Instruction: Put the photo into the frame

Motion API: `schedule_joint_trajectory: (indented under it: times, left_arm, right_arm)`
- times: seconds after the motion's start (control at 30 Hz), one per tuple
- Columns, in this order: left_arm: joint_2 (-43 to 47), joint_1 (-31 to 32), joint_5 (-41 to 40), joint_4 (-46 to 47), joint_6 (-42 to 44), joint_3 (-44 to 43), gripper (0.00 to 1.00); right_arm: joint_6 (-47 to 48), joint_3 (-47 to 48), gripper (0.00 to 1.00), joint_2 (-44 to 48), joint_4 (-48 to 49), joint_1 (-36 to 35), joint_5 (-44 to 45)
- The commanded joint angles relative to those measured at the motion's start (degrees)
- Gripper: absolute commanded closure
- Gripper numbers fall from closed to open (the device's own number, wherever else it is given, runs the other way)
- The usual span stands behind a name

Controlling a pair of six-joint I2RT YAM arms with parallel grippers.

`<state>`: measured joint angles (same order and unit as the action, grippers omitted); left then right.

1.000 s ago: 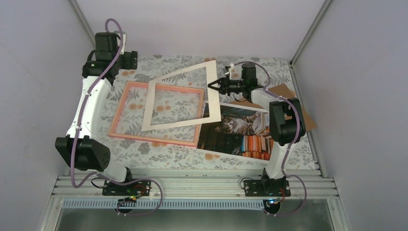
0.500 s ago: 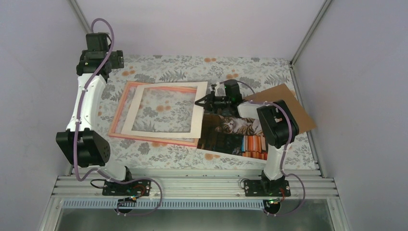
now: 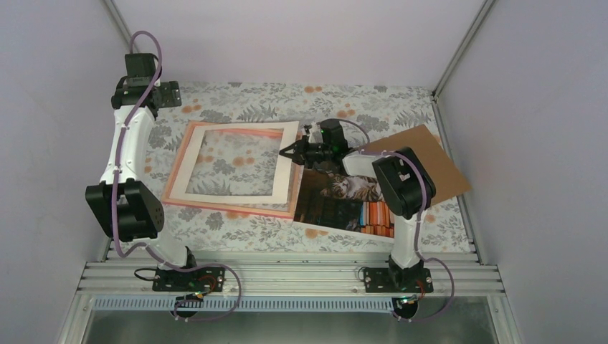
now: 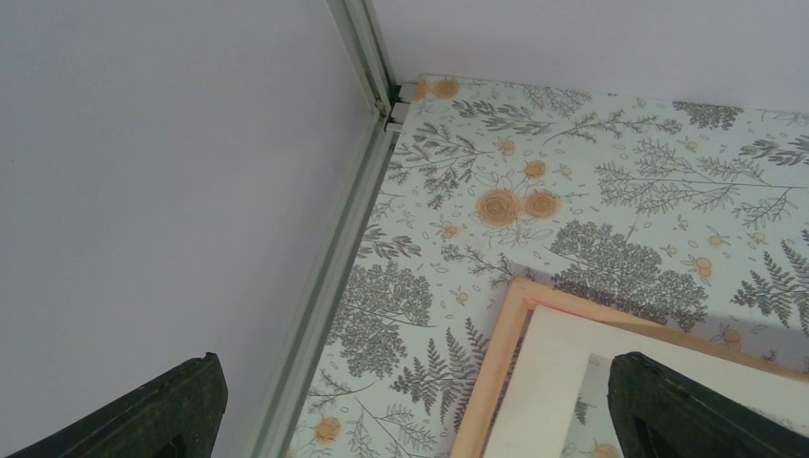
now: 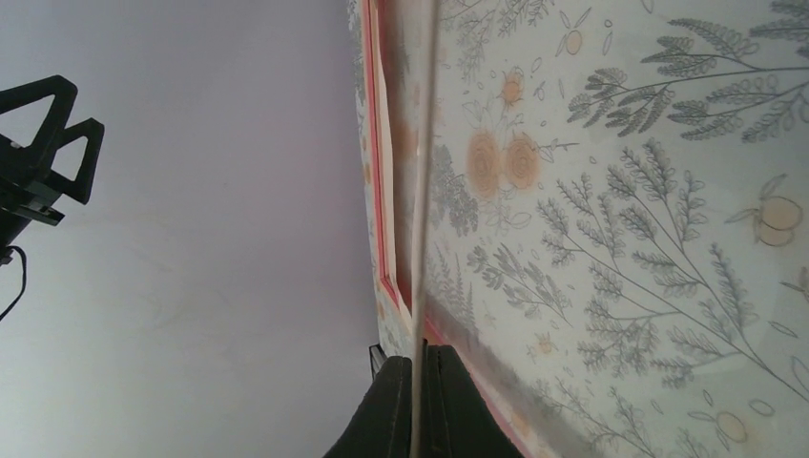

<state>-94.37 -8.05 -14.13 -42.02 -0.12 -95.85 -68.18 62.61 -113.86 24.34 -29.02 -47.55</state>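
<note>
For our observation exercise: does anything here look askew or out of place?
The white mat, pinched by the right gripper, sits skewed on the frame, overshooting its far edge instead of lining up.

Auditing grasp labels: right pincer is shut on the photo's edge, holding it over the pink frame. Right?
Not quite. The right pincer is shut on the white mat board, not the photo, which lies right of the frame. The top external view shows it. The rest holds: the pincer is shut, and what it holds sits over the pink frame.

Thin white mat (image 5: 423, 191) edge-on, pinched in right tool (image 5: 417, 410); pink frame (image 5: 375, 191), floral cloth (image 5: 620, 239) behind.
</note>
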Motion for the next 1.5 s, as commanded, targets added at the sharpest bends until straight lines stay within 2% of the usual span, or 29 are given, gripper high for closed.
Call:
schedule_joint_trajectory:
  times: [0.0,0.07,0.13,0.37,0.47,0.67,0.97,1.2,1.47]
  left_arm:
    - [0.57,-0.38,0.91,-0.36,-1.24,0.02,0.0]
    - [0.7,-0.46,0.81,-0.31,-1.28,0.34,0.0]
    - [0.75,-0.47,0.93,-0.35,-1.36,0.63,0.0]
    - [-0.03,-0.47,1.83,-0.44,-1.95,0.41,0.0]
    - [-0.53,-0.47,2.04,-0.43,-2.16,0.2,0.0]
    - [-1.2,-0.46,1.24,-0.34,-2.16,-0.28,0.0]
    - [-2.06,-0.42,-0.46,-0.15,-2.29,0.13,0.0]
    - [-3.18,-0.47,-1.68,-0.08,-2.19,0.15,0.0]
    - [-4.99,-0.64,-1.69,-0.42,-1.0,-0.3,0.0]
  right_arm:
    - [0.95,2.32,0.96,-2.13,-0.99,-1.28,1.54]
    - [1.2,2.97,0.9,-2.46,-2.37,-1.67,1.94]
    - [1.9,4.22,0.79,-3.01,-5.35,-1.95,2.49]
    - [6.6,11.09,0.28,-3.28,-22.19,-3.64,9.16]
    - [6.44,14.51,0.02,-3.04,-29.05,-4.84,14.32]
    - [3.12,17.62,0.0,-2.02,-37.48,-6.6,22.02]
    - [3.47,19.1,0.0,0.57,-43.87,-7.5,27.54]
    - [7.48,21.15,0.0,2.71,-46.46,-7.3,29.73]
    - [14.88,18.81,0.0,5.8,-46.53,-5.32,29.91]
